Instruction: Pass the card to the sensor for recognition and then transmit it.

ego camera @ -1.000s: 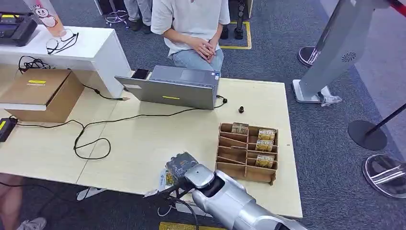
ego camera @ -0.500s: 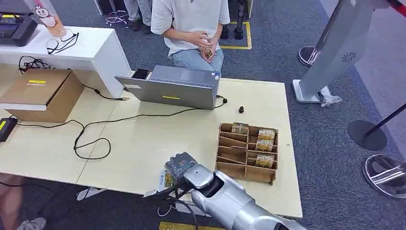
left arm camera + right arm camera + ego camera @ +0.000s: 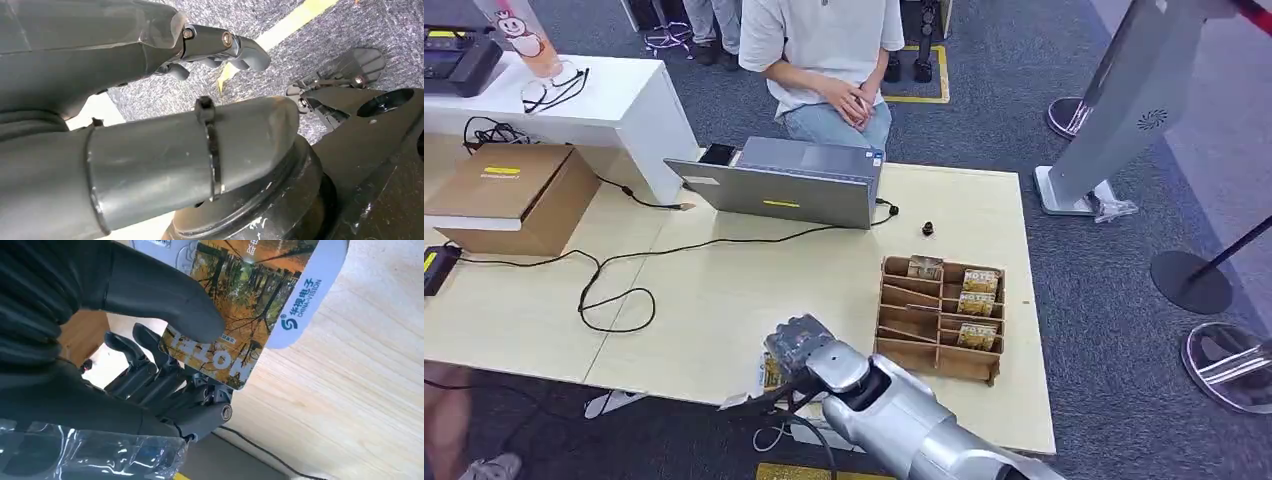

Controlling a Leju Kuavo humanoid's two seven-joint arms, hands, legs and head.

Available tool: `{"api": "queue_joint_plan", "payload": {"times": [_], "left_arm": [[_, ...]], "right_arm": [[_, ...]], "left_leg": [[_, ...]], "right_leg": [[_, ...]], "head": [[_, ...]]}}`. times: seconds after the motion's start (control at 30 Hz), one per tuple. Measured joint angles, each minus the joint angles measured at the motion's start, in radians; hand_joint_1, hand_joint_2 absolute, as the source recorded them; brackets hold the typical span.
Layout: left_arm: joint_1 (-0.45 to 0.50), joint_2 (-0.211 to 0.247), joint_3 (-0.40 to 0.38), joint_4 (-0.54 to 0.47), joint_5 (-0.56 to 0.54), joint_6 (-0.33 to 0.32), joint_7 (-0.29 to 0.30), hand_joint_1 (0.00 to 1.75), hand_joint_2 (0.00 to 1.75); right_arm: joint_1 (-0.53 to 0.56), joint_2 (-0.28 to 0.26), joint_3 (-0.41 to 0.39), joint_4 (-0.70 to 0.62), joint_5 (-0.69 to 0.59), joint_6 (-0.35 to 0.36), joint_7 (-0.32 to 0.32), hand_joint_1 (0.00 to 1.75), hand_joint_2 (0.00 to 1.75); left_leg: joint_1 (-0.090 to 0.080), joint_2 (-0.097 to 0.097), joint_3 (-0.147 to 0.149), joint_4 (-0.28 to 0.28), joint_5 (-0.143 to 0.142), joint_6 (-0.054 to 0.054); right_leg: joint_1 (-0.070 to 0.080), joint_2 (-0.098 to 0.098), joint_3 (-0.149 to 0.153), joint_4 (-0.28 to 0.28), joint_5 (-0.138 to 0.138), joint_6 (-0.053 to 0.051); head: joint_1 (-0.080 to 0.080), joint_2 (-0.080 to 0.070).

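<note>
I am looking down at grey carpet with a person (image 3: 824,50) seated across a pale wooden desk (image 3: 724,290), hands folded in the lap again after one was raised half a second back. On the desk, largest first: one cardboard box (image 3: 509,190) at the far left, one open laptop (image 3: 779,185) by the far edge, one wooden card rack (image 3: 941,318) to my right, and one black cable (image 3: 614,275) looping across the middle. In the rack I count about four cards standing in their slots.

My right hand (image 3: 802,350) has slid slightly left and forward along the near edge over the last second. In the right wrist view its thumb (image 3: 165,295) presses the one hotel card (image 3: 235,315) against the darker fingers beneath, so the card is pinched and lifted, its face laid over the white-and-blue sensor (image 3: 305,295) lying flat on the desk. I judge the recognition step is underway, with the handover to the person across the desk yet to come.

My left hand (image 3: 220,47) hangs over the carpet, fingers open, holding nothing.
</note>
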Motion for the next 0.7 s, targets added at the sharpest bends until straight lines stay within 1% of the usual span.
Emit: {"api": "queue_joint_plan", "payload": {"times": [0.7], "left_arm": [[0.004,0.0,0.0,-0.003,0.003,0.0,0.0,0.0,0.0]], "right_arm": [[-0.003,-0.008,-0.019,-0.064,-0.016,-0.016,-0.011,1.75,1.75]], "left_leg": [[0.0,0.0,0.0,0.0,0.0,0.0]], "right_leg": [[0.0,0.0,0.0,0.0,0.0,0.0]], "head": [[0.0,0.0]]}}
